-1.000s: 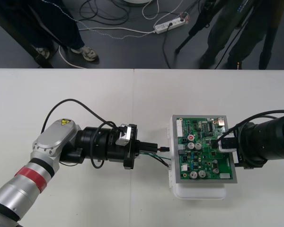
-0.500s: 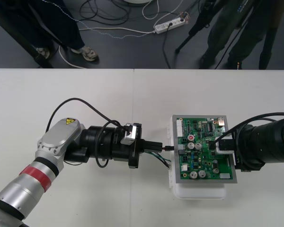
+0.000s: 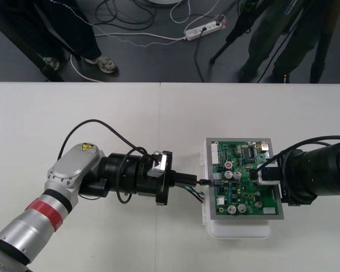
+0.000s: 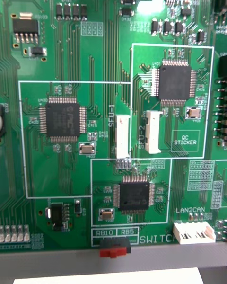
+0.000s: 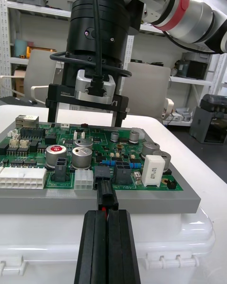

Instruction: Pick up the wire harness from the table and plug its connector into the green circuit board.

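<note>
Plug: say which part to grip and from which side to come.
Grip the plug by its rear half, across its sides, coming in level from the board's left edge. Its nose meets the black edge socket, so the front should stay free, and the wires trail back. The left hand is shut on the wires just behind the plug.

1. The left hand [image 3: 200,182] is blocking the approach to the left edge of the green circuit board [image 3: 246,190]. Its fingers [image 5: 94,246] are pressing together on the plug's wires just short of that edge.
2. The right hand [image 3: 258,174] is hanging just beyond the board's right edge with its fingers spread wide, closing off that side from above.
3. Tall capacitors [image 5: 83,150] are standing just behind the plug, crowding it.
4. The desk [image 3: 102,119] is lying open beyond the board's far edge and on the near side of both arms.
</note>
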Motion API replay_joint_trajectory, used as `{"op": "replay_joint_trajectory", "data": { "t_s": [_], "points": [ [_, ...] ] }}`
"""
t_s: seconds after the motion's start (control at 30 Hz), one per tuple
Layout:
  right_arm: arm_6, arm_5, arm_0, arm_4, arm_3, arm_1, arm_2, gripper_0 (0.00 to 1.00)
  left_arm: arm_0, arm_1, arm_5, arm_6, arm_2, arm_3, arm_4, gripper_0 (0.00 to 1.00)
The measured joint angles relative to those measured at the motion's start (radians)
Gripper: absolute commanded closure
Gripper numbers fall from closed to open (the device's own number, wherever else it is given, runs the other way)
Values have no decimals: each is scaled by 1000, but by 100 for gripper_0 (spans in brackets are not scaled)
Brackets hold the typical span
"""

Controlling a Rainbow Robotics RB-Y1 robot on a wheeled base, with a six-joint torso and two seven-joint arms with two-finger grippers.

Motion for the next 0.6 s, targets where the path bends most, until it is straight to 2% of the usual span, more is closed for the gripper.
{"op": "replay_joint_trajectory", "data": {
  "t_s": [0.6],
  "points": [
    [-1,0,1,9,-1,7,0,0,0,-6,7,0,0,0,0,100]
  ]
}}
